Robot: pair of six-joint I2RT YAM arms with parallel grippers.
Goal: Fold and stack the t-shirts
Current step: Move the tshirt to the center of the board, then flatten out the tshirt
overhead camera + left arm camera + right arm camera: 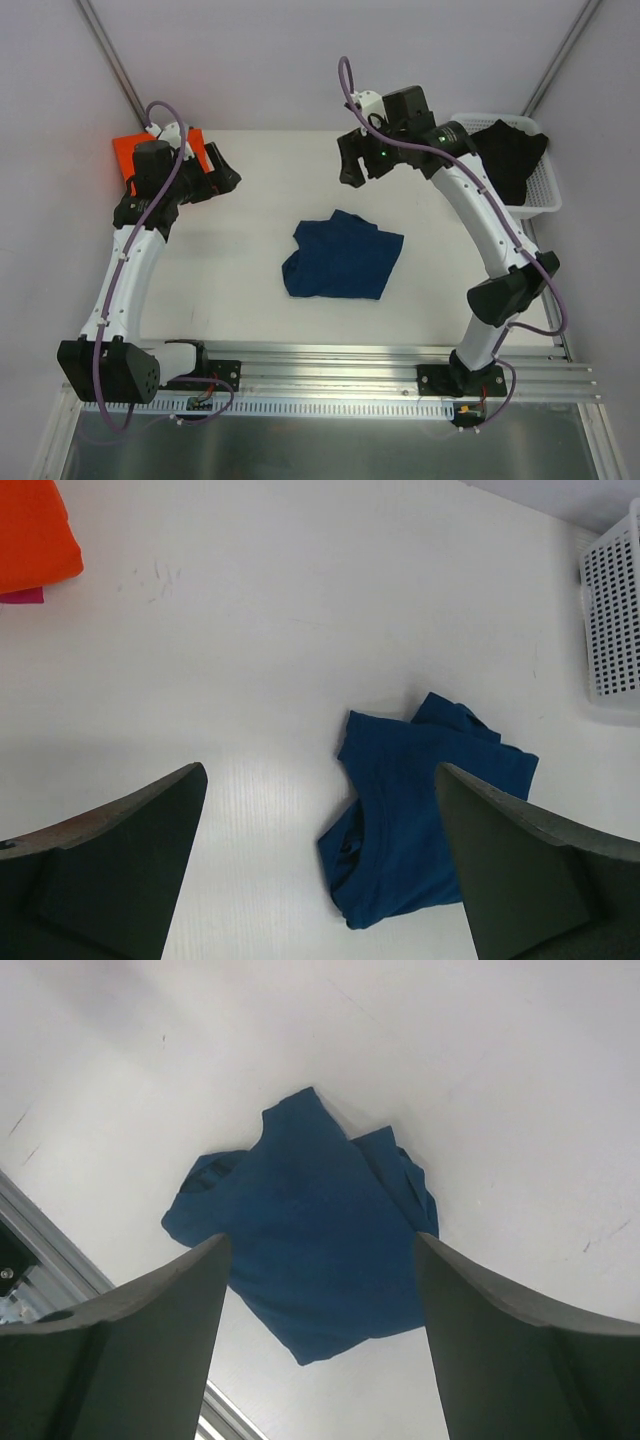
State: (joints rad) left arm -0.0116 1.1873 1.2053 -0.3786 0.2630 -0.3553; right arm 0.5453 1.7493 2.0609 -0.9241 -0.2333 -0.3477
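Overhead, you had both arms raised above the white table (250, 290) with nothing in either pincer. The left gripper (318, 770) stood with its fingers wide apart, hanging by the folded orange t-shirt (130, 155) in the upper left of the frame. The right gripper (320, 1240) also showed its fingers well apart, with only air between them.

The navy blue t-shirt (340, 258) lay loose and bunched at the centre of the frame, unfolded and touching neither arm. It sat straight below the right gripper in the overhead view, toward the arm bases, and to the lower right of the left one, so the right arm looked the nearer. The heap was close to square, its longer run roughly from lower left to upper right, though no clear axis could be told.

A white perforated basket (540, 195) at the upper right held a dark cloth (510, 155).

No brand, label or writing could be read anywhere, and no print showed on the blue shirt.
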